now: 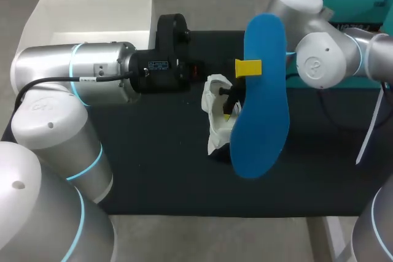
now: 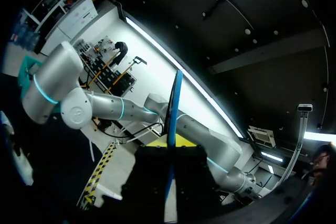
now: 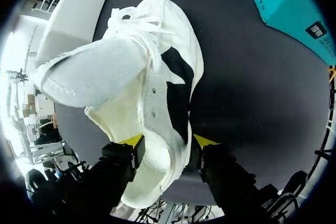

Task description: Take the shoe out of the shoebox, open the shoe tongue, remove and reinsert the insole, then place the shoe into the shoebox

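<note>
left gripper (image 1: pixel 246 67): pinching insole (image 1: pixel 261 108), centre frame
right gripper (image 3: pixel 168 148): clamped on shoe (image 3: pixel 184 45)
risk: insole may buckle against tongue (image 3: pixel 89 77)

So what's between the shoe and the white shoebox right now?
Head view: the left arm's black wrist hangs over that stretch of dark table between shoebox and shoe; its left gripper holds the blue insole upright just past the shoe.

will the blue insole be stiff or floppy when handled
The blue insole looks thin edge-on yet shows no droop from the left gripper's single pinch, so likely light and semi-stiff. It would probably flex if pushed into the white shoe.
</note>
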Robot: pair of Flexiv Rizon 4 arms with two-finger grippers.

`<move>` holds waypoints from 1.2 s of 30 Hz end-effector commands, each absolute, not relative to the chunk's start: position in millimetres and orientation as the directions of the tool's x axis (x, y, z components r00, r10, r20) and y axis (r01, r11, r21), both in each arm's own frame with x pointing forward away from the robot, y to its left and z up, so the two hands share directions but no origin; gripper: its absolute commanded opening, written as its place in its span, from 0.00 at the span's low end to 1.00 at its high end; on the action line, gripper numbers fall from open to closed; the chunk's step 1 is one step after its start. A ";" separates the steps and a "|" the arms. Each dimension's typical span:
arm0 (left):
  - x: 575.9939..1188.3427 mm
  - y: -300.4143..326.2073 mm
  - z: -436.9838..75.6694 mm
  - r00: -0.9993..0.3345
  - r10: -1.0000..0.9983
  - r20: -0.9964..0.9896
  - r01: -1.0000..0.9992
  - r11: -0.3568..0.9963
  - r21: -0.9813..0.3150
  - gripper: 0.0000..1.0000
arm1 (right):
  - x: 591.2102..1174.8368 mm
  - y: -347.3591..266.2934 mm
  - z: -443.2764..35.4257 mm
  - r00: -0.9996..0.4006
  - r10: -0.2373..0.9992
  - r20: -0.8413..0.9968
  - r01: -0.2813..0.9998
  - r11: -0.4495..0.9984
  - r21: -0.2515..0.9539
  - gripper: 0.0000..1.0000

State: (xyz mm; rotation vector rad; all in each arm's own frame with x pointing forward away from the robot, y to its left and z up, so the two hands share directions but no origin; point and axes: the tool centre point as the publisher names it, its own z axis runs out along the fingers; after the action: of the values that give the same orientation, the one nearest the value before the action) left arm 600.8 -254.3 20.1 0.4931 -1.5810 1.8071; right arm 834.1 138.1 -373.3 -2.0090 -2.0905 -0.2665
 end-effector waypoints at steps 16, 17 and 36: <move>602.1 -258.7 19.9 -0.699 0.241 0.673 -0.699 -0.036 -0.714 0.00 | 835.7 119.4 -305.3 -0.237 0.949 0.208 0.970 0.244 -0.005 1.00; 602.1 -258.7 19.9 -0.699 0.241 0.673 -0.699 -0.036 -0.714 0.00 | 835.7 119.4 -305.3 -0.237 0.949 0.208 0.970 0.244 -0.005 1.00; 602.1 -258.7 19.9 -0.699 0.241 0.673 -0.699 -0.036 -0.714 0.00 | 822.4 124.8 -293.0 -0.140 0.927 0.347 0.990 0.130 0.052 1.00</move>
State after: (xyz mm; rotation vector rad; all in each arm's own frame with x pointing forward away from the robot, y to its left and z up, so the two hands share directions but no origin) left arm 600.8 -254.3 20.1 0.4930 -1.5810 1.8072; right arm 836.7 133.4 -294.5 -1.8610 -2.2583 -0.2452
